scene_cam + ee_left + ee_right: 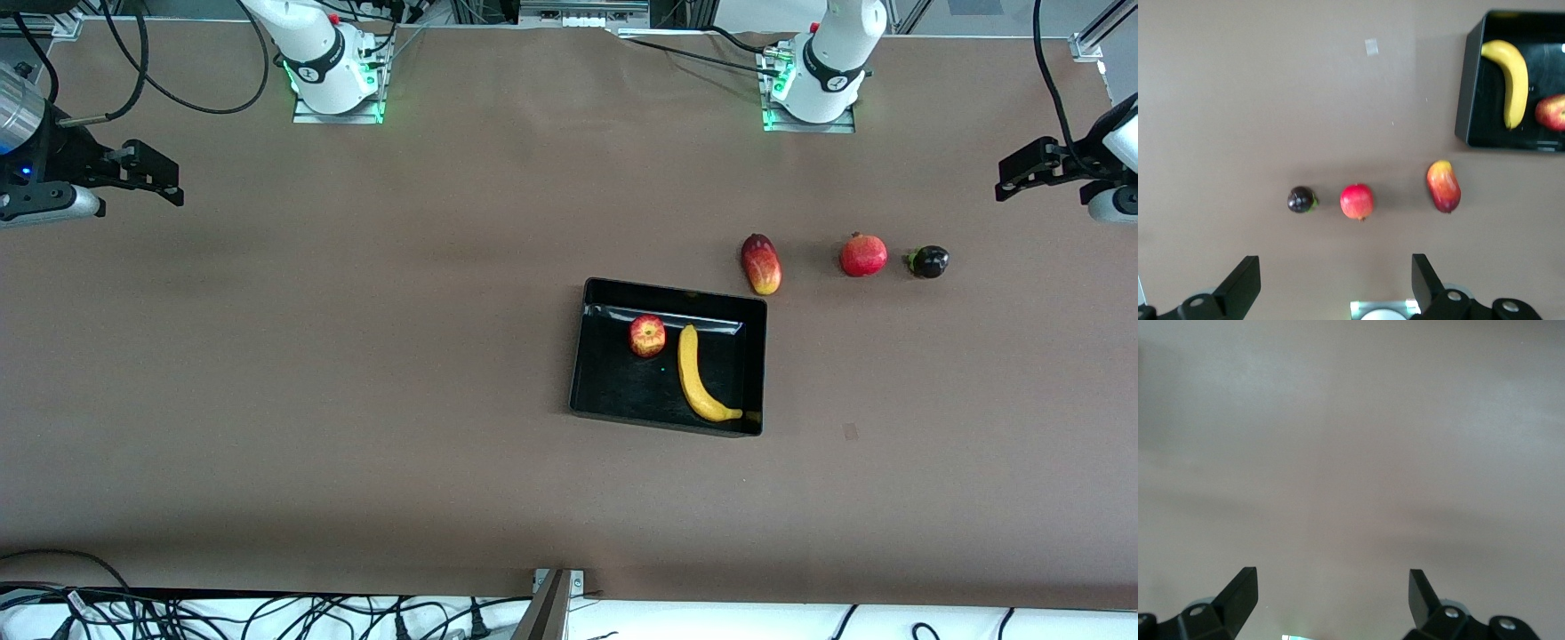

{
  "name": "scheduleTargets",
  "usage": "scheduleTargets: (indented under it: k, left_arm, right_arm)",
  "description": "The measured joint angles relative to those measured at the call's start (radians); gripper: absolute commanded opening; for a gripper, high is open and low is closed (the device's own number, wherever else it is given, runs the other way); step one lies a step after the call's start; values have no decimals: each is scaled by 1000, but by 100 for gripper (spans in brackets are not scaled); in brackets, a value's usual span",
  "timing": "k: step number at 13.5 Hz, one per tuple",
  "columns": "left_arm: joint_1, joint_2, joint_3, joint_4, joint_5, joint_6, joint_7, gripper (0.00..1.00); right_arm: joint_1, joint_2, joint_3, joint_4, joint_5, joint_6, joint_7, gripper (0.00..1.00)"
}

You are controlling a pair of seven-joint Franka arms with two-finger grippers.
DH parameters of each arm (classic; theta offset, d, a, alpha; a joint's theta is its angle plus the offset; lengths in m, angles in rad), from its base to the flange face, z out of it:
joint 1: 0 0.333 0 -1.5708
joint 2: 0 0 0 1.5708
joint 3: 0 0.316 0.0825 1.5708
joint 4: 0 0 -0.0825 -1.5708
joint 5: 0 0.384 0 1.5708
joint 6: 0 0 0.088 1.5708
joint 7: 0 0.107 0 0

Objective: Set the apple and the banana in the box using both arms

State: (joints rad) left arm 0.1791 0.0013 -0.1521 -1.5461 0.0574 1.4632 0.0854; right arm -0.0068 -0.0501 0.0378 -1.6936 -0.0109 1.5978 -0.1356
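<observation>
Both arms are cut off at the frame edges. The left gripper (1003,178) and right gripper (175,182) hang over the brown bench (356,356), fingers wide (holding nothing). The apple (647,336) and banana (698,378) lie in the box (667,425).

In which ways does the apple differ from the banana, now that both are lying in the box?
The apple is small, round and red with yellow patches; the banana is long, curved and plain yellow. The apple lies nearer the box's wall toward the robots' bases, while the banana stretches down to the corner nearest the front camera. The two lie side by side, apart. Both rest inside the black box, and no pincer holds either one.
</observation>
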Motion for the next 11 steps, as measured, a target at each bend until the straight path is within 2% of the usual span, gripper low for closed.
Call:
scheduleTargets:
  k: [5, 11]
  left_arm:
    - [-1, 0, 1, -2, 0, 109, 0, 100]
    - [-9, 0, 3, -9, -39, 122, -5, 100]
  right_arm:
    - [0, -9, 0, -9, 0, 1, 69, 100]
    - [-1, -9, -9, -11, 0, -2, 84, 100]
